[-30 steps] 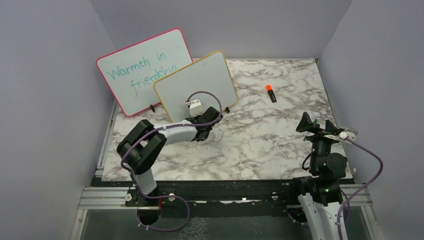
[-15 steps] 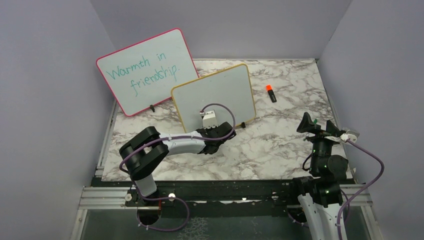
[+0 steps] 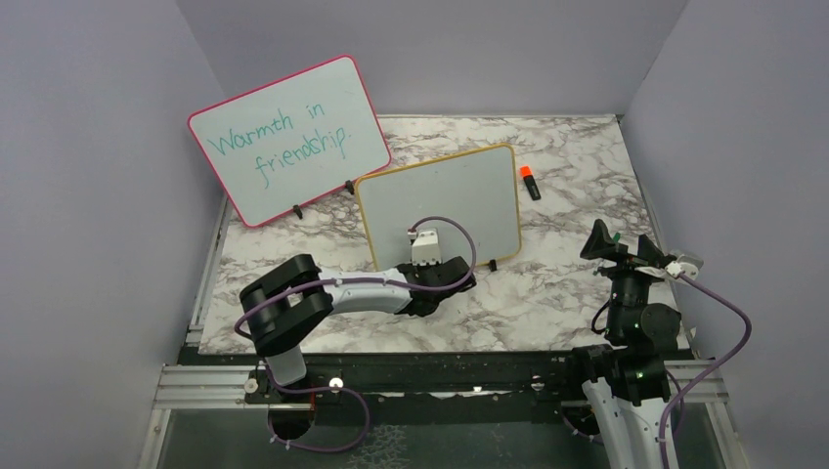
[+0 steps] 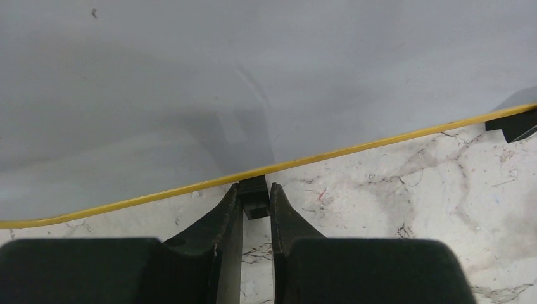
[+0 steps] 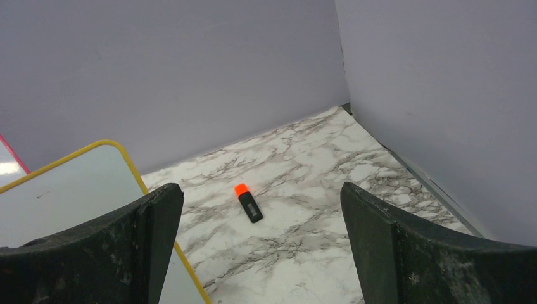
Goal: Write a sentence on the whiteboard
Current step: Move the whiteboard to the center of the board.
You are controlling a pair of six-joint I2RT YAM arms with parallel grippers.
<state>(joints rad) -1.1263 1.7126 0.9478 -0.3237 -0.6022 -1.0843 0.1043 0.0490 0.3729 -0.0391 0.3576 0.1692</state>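
The yellow-framed whiteboard point(image 3: 440, 200) stands upright near the middle of the marble table, and its face is blank. No sentence shows on it. My left gripper point(image 3: 448, 280) sits at the board's bottom edge. In the left wrist view the gripper point(image 4: 256, 190) is shut on one of the board's black feet point(image 4: 256, 202), with the board's face point(image 4: 253, 82) filling the view above it. My right gripper point(image 3: 622, 244) is wide open and empty at the right side, raised above the table. The board's edge also shows in the right wrist view point(image 5: 69, 190).
A larger pink-framed whiteboard point(image 3: 288, 137) reading "Warmth in friendship" leans at the back left. A black marker with an orange cap point(image 3: 529, 183) lies at the back right, also seen in the right wrist view point(image 5: 249, 203). Grey walls enclose the table.
My left gripper has dragged the yellow-framed board to the right and toward the front, away from the pink board. The right arm has not moved.
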